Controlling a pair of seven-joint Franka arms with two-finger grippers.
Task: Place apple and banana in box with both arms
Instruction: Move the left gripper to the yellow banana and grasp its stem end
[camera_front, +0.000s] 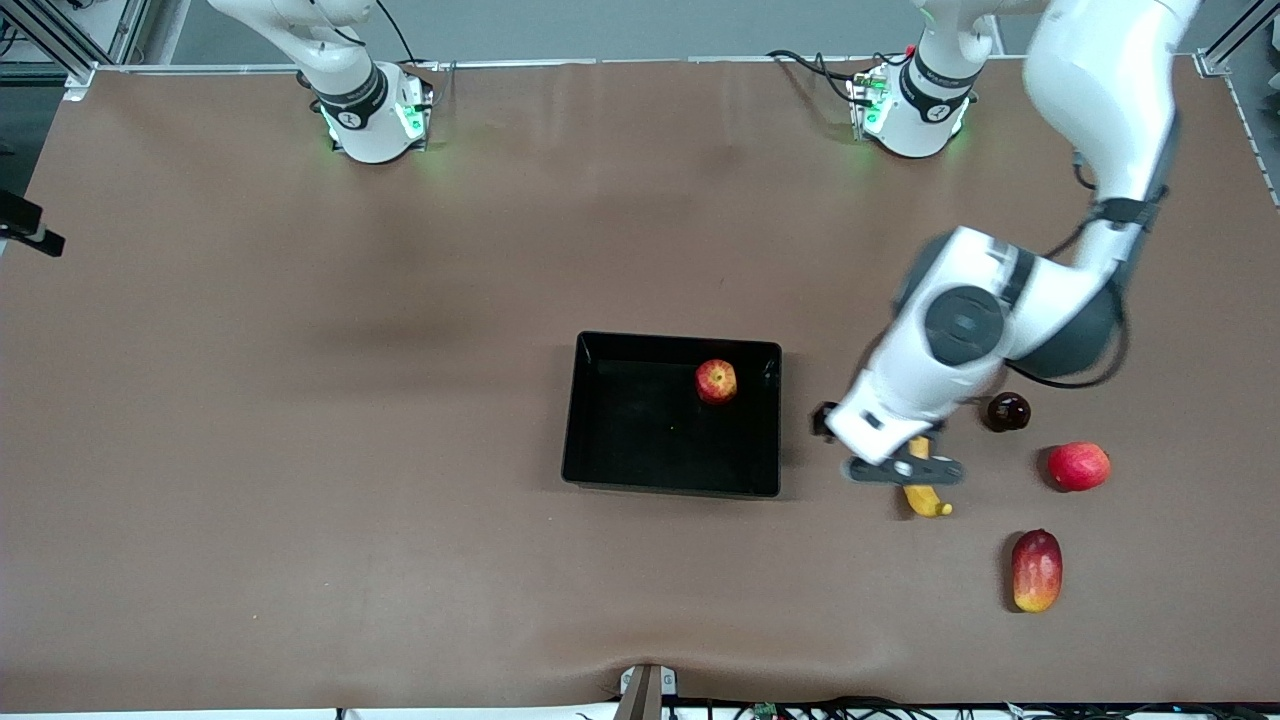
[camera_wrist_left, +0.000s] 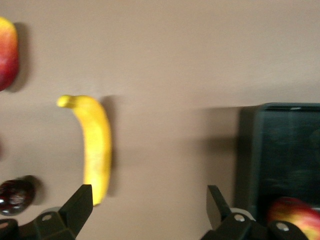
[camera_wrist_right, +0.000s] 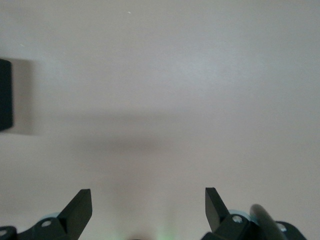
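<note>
The apple (camera_front: 716, 381) lies in the black box (camera_front: 670, 345), near its corner toward the left arm's end; both also show in the left wrist view, apple (camera_wrist_left: 295, 215) and box (camera_wrist_left: 285, 150). The banana (camera_front: 927, 495) lies on the table beside the box, toward the left arm's end. My left gripper (camera_front: 878, 452) is open and empty, well above the table between box and banana, partly covering the banana. In the left wrist view (camera_wrist_left: 150, 205) one finger is next to the banana's (camera_wrist_left: 95, 145) end. My right gripper (camera_wrist_right: 148, 207) is open over bare table and mostly out of the front view.
A dark plum (camera_front: 1008, 411), a pinkish-red round fruit (camera_front: 1078, 466) and a red-and-yellow mango (camera_front: 1036, 570) lie near the banana toward the left arm's end. The plum (camera_wrist_left: 15, 195) and the mango (camera_wrist_left: 6, 50) show in the left wrist view.
</note>
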